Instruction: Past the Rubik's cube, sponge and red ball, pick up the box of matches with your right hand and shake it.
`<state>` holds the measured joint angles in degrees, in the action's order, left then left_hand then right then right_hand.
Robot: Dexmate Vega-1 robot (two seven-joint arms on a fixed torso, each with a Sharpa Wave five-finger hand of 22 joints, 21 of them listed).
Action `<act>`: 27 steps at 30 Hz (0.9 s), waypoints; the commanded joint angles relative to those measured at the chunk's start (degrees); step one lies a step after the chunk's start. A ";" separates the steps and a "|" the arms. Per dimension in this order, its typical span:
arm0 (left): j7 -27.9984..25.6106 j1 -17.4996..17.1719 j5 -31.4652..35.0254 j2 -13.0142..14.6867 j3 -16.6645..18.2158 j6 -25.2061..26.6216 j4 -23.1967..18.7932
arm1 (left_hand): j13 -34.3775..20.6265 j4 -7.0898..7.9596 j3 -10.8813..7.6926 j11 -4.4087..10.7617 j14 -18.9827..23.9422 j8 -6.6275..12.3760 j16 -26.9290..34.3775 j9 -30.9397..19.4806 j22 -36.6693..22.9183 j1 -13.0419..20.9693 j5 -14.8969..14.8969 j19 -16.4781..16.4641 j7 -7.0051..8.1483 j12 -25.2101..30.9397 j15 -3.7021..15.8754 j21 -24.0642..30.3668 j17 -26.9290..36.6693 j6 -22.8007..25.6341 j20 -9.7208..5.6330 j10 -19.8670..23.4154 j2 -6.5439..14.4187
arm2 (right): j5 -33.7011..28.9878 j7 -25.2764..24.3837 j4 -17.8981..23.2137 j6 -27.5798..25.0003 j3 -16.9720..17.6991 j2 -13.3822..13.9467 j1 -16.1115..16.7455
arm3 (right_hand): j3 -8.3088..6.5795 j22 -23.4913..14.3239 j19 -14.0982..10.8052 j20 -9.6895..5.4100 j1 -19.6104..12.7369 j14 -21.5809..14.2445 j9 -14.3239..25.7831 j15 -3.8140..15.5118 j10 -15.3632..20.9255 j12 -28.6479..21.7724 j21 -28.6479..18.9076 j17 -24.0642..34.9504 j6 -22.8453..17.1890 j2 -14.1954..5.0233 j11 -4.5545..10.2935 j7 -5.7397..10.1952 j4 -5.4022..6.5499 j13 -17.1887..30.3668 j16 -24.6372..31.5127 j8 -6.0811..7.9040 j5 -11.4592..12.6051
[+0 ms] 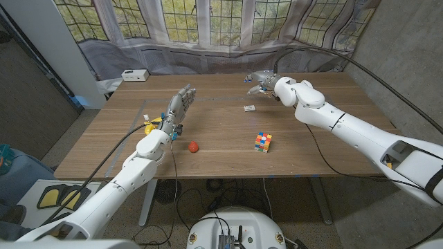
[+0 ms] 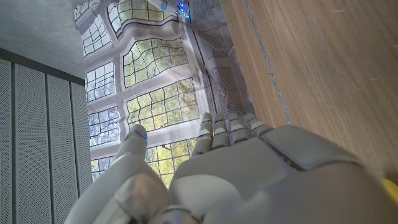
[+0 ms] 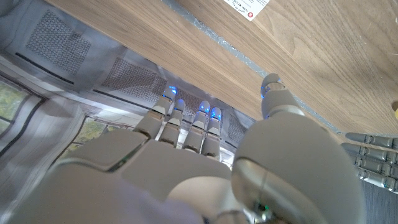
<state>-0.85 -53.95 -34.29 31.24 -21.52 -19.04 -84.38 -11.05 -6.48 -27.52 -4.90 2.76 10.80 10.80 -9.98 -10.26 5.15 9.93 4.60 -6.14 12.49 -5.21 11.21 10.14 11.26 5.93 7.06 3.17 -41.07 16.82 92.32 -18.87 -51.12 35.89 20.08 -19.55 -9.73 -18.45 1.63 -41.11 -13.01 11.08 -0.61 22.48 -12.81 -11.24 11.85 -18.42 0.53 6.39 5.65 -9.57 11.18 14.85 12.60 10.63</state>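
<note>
The matchbox [image 1: 249,108] is a small white box lying on the table at the far middle; its label [image 3: 247,6] shows in the right wrist view. My right hand [image 1: 261,81] hovers just beyond it, fingers stretched out and holding nothing; its palm [image 3: 205,168] fills the right wrist view's lower part. The Rubik's cube [image 1: 262,142] stands nearer, and the red ball [image 1: 194,146] lies to its left. A yellow sponge [image 1: 149,124] peeks out behind my left hand [image 1: 176,111], which stands on edge with fingers forward and close together, empty [image 2: 224,174].
A white device [image 1: 135,75] sits at the table's far left corner. A tape line [image 1: 208,99] runs across the far part of the wooden table [image 1: 332,152]. A curtain printed with windows [image 1: 208,28] hangs behind it. Cables trail along both arms.
</note>
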 commanded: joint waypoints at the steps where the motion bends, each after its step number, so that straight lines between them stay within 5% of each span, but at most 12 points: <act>1: 0.14 -0.30 -0.21 -0.27 0.19 -0.66 0.52 | -0.19 -0.14 -0.20 0.47 0.00 0.07 -0.10 -0.23 -0.15 0.50 0.03 0.03 -0.05 -0.07 0.18 0.13 0.06 0.65 0.52 0.19 0.34 | 0.17 1.96 -2.62 -0.33 -1.50 -1.60 -1.84 | 0.14 -0.17 -1.12 -0.23 -0.45 -1.09 0.21 -0.03 1.74 -0.75 -0.35 0.06 -1.23 0.58 0.59 0.19 0.17 0.11 0.22 0.67 0.49; 27: 0.49 0.04 -0.20 -0.39 0.10 -0.85 0.89 | -0.20 -0.18 -0.25 0.60 -0.02 0.05 -0.10 -0.24 -0.16 0.52 0.01 0.21 0.08 -0.12 0.34 0.11 0.06 0.86 0.73 0.27 0.38 | -0.18 1.85 -8.58 -2.19 -5.47 -4.09 -3.93 | -0.69 -0.16 -2.86 -0.44 -4.63 -2.05 0.33 0.73 0.65 0.90 -0.51 -0.29 1.20 1.41 2.55 0.44 -0.79 0.07 -0.18 -0.61 1.47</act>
<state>-0.39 -54.02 -34.57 30.76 -21.39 -19.95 -83.43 -11.05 -6.47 -27.52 -4.59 2.76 10.81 10.80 -9.98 -10.26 5.15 9.93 4.79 -6.15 12.52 -5.21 11.21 10.14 11.68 6.13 7.37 3.17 -40.80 18.86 85.69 -20.54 -54.99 32.60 16.90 -20.00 -9.73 -20.59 1.13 -44.90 -14.74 11.28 -0.31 23.41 -12.08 -11.52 11.44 -17.47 1.86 8.62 6.14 -10.02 11.19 14.81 12.15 11.70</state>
